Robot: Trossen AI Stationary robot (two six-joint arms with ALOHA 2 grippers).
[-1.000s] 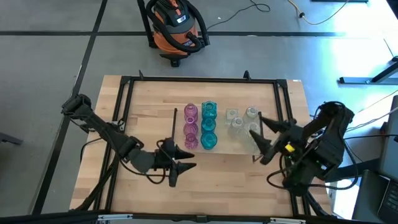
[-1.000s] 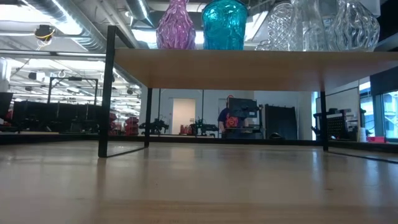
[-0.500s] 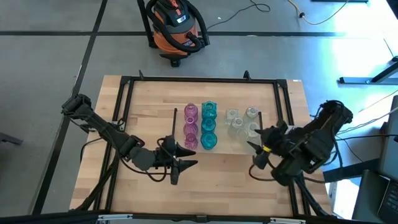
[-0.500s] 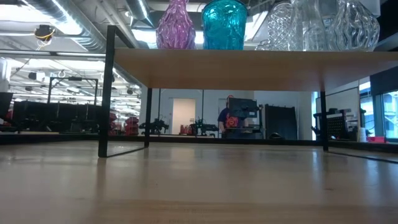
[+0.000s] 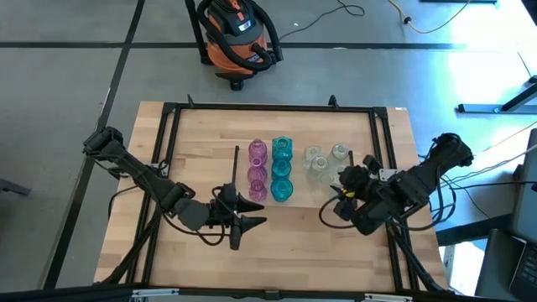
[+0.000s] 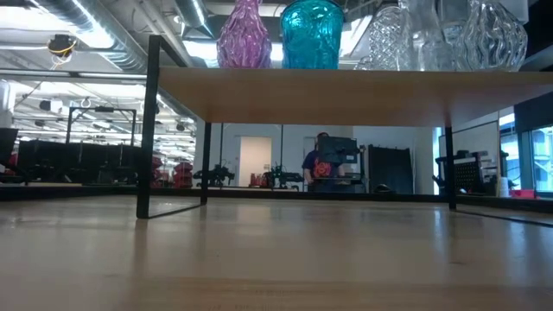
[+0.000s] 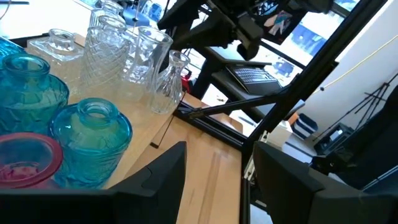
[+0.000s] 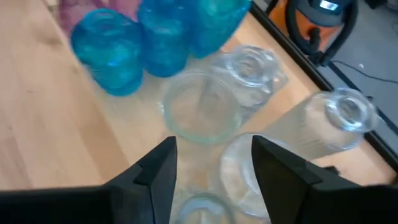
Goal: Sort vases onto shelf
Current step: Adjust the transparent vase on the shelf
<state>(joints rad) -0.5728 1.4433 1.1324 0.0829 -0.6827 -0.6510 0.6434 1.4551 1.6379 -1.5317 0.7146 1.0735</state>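
The vases stand upright in rows on the shelf (image 6: 346, 91): pink vases (image 5: 257, 172), teal vases (image 5: 281, 168) and clear vases (image 5: 323, 164). My right gripper (image 5: 340, 191) hangs open over the clear vases at the shelf's right end and slants down. In the right wrist view its fingers (image 8: 214, 168) stand on either side above a clear vase (image 8: 202, 106); whether they touch one does not show. My left gripper (image 5: 256, 222) waits open near the shelf's near left corner. It points level toward the teal vases (image 7: 87, 134), with nothing between its fingers (image 7: 217, 186).
A black metal frame (image 5: 168, 143) runs around the wooden tabletop. Bare wood (image 5: 285, 252) lies between the shelf and the near edge. An orange shop vacuum (image 5: 239, 38) stands on the floor beyond the far edge. A person (image 6: 313, 164) shows far off in the room.
My right gripper has stayed near the clear vases. It has sunk a lot, rolled and tipped from near level to slanting down. The vases have stayed where they were.
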